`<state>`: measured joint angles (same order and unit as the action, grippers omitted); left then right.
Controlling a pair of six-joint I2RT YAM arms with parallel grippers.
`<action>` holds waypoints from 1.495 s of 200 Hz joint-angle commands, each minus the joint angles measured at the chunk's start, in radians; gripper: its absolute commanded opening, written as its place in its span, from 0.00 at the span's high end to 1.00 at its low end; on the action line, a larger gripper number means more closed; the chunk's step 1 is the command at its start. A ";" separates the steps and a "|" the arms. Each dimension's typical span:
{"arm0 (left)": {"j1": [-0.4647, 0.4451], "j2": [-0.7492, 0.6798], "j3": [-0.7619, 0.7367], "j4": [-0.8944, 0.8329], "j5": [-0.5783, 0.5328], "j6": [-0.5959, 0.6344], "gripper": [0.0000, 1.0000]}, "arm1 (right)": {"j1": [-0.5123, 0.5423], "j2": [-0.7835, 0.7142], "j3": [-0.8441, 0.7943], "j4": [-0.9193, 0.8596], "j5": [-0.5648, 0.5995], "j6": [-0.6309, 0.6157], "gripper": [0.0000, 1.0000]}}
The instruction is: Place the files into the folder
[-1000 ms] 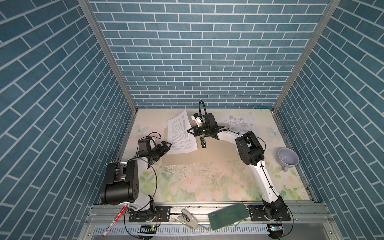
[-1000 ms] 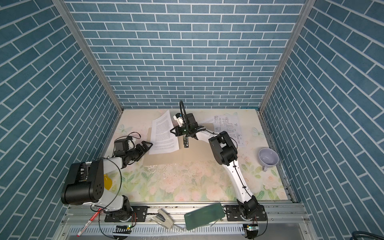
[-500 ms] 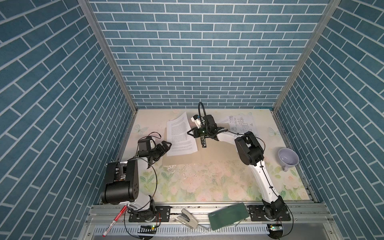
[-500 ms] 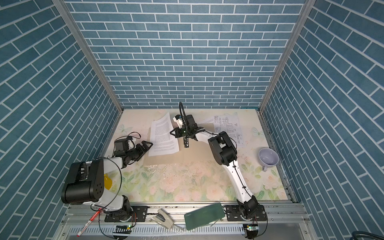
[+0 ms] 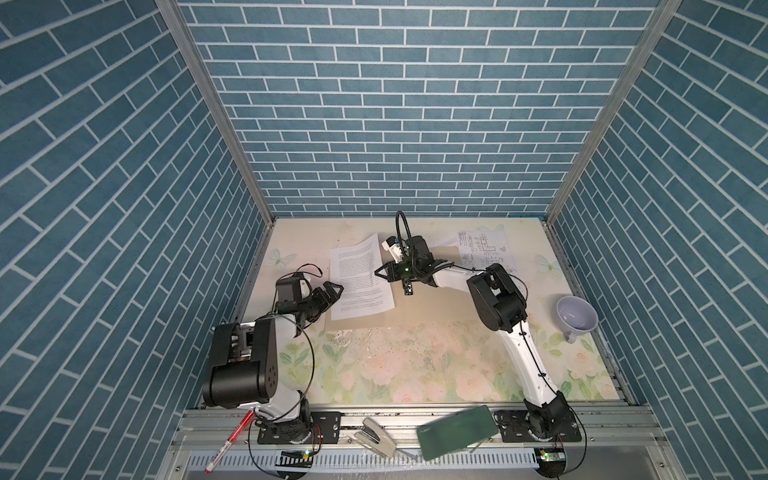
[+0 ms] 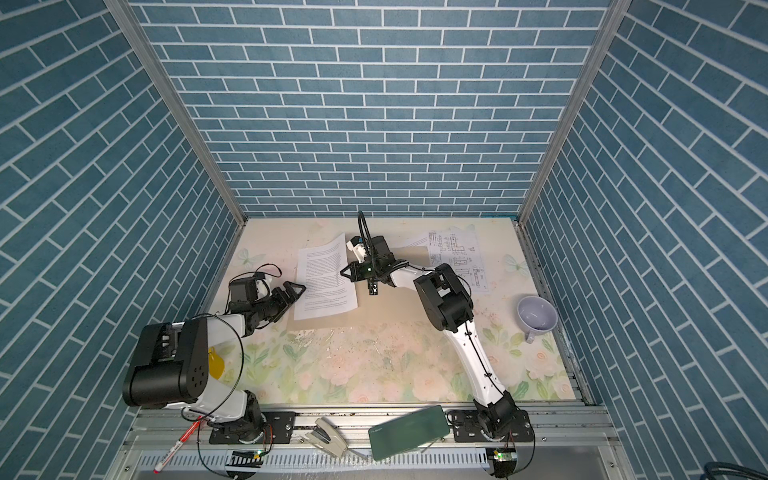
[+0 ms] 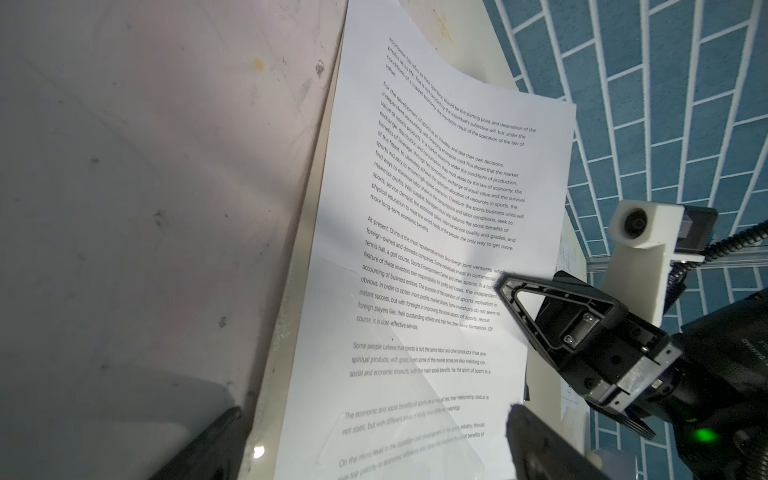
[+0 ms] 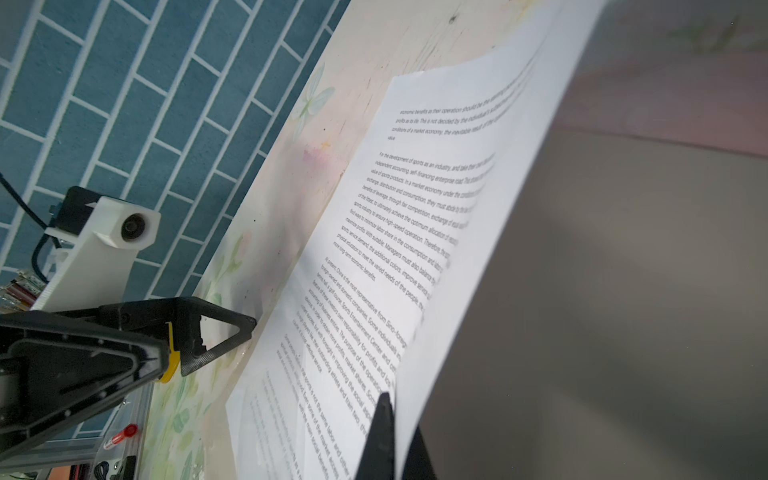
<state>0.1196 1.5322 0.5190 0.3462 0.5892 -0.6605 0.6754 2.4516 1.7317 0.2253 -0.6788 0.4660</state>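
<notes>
The tan folder (image 5: 436,303) (image 6: 399,309) lies open and flat on the table. A white text sheet rests on its left half. My right gripper (image 5: 378,273) (image 6: 343,273) (image 8: 392,419) is shut on the right edge of the text sheet (image 8: 478,232) and lifts that edge; the folder lies under it. A diagram sheet (image 5: 484,249) (image 6: 457,253) lies at the back right, partly under the right arm. My left gripper (image 5: 334,288) (image 6: 300,286) (image 7: 374,457) is open and empty at the sheet's left edge (image 7: 415,249).
A lilac cup (image 5: 577,316) stands at the right edge of the table. On the front rail lie a dark green case (image 5: 457,432), a stapler (image 5: 376,438) and a red pen (image 5: 228,444). Blue brick walls close in three sides.
My right gripper has shifted slightly down and toward the front with the sheet's edge in it. The left arm has not moved.
</notes>
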 commanded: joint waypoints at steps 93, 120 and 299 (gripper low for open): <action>0.000 0.039 -0.040 -0.082 -0.010 -0.017 0.01 | 0.019 -0.089 -0.092 0.026 0.034 0.043 0.97; 0.000 0.037 -0.042 -0.082 -0.009 -0.017 0.01 | 0.019 -0.103 -0.106 0.014 0.058 0.046 0.97; 0.000 0.051 -0.077 -0.028 -0.004 -0.042 0.01 | 0.046 -0.161 -0.167 -0.028 0.166 0.154 0.99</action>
<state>0.1196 1.5375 0.4839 0.4290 0.5934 -0.6861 0.7109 2.3455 1.5898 0.1993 -0.5301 0.5926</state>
